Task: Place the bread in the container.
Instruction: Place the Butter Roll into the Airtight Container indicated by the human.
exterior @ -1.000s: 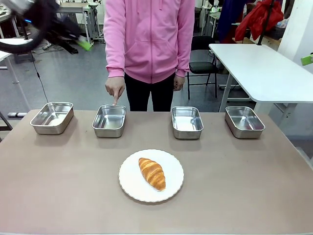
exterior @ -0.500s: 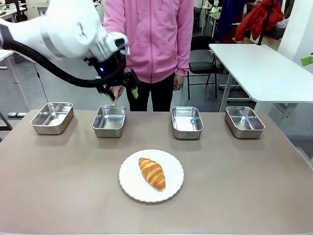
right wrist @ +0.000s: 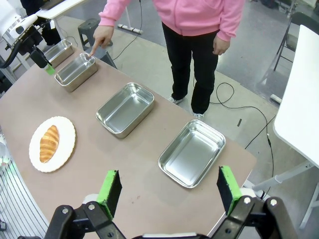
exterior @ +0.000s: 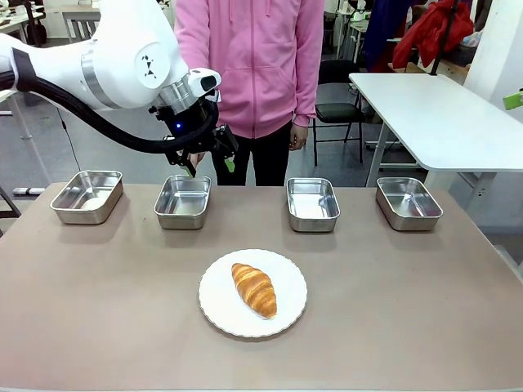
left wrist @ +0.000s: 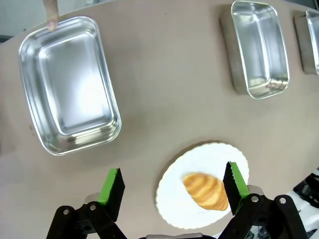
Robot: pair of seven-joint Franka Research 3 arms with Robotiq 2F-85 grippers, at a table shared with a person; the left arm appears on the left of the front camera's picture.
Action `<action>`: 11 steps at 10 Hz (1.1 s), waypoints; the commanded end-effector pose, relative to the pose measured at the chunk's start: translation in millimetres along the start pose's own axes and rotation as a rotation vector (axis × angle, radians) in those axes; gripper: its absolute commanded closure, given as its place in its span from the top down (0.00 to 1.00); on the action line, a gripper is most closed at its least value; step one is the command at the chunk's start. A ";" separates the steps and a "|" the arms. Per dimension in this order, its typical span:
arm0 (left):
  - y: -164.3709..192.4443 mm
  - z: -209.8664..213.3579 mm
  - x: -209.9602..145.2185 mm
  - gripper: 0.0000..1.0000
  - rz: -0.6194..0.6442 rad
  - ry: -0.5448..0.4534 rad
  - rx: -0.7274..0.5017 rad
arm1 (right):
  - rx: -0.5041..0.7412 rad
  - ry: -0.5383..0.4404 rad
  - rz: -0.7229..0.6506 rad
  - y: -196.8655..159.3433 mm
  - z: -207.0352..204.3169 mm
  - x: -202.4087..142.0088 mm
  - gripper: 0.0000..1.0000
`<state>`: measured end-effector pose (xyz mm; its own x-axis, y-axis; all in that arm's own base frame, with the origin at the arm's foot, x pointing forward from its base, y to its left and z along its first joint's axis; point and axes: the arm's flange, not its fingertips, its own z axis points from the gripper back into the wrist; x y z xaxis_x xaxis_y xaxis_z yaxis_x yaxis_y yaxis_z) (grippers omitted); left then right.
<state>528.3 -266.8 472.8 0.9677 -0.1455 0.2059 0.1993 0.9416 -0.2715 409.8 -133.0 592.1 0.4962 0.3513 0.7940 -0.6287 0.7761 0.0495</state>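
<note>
Apparently person's finger touches container; bread on plate.

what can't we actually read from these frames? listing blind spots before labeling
- Front view: the person's pointing hand sits mostly behind the left gripper, so its target is unclear there.
- Left wrist view: that hand is cut by the top edge down to a fingertip; the rightmost tray is cut by the right edge.
- Left wrist view: the plate has part of its rim covered by one of the gripper's fingers.
</note>
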 end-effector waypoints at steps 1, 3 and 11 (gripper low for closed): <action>0.6 -1.3 -0.8 1.00 0.001 0.003 0.001 | 0.014 -0.030 0.016 -1.4 -0.9 -1.0 1.00; -41.1 -17.3 -28.9 1.00 0.108 0.101 0.119 | 0.014 -0.030 0.016 -1.4 -0.9 -1.0 1.00; -99.4 -85.4 -127.3 1.00 0.407 0.120 0.128 | 0.014 -0.030 0.016 -1.4 -0.9 -1.0 1.00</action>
<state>417.5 -365.9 393.7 0.9846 0.1733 -0.0224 -0.1746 0.9716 -0.1595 409.8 -133.0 592.0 0.4967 0.3517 0.7934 -0.6286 0.7761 0.0495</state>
